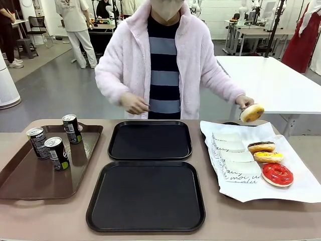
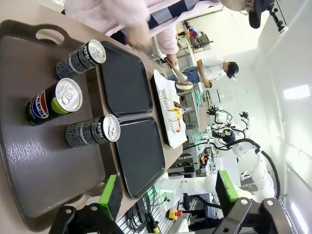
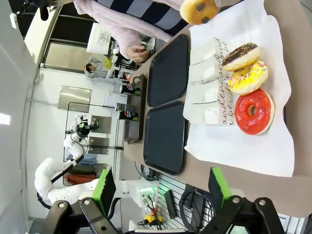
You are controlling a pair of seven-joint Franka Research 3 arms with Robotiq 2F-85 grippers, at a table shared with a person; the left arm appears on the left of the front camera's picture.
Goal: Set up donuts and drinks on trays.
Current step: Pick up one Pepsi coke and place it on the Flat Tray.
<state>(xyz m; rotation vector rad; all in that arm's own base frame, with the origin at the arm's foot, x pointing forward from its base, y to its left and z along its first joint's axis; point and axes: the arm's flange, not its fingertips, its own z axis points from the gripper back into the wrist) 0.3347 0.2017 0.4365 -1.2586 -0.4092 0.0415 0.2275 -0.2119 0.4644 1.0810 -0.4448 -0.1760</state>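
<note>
Trays: both black trays (image 1: 150, 139) lie bare in the middle of the table (image 1: 220, 226), one behind the other.
Drinks: three cans (image 1: 56, 153) stand on the brown tray (image 1: 20, 181) at the left.
Donuts: three donuts (image 1: 268, 156) lie on the white paper (image 1: 301, 186) at the right; the person holds up a fourth donut (image 1: 252, 113).
Left tool (image 2: 168, 192): spread, empty, above the brown tray.
Right tool (image 3: 162, 185): spread, empty.
Progress: barely begun, I'd say; nothing is set on either black tray yet.
</note>
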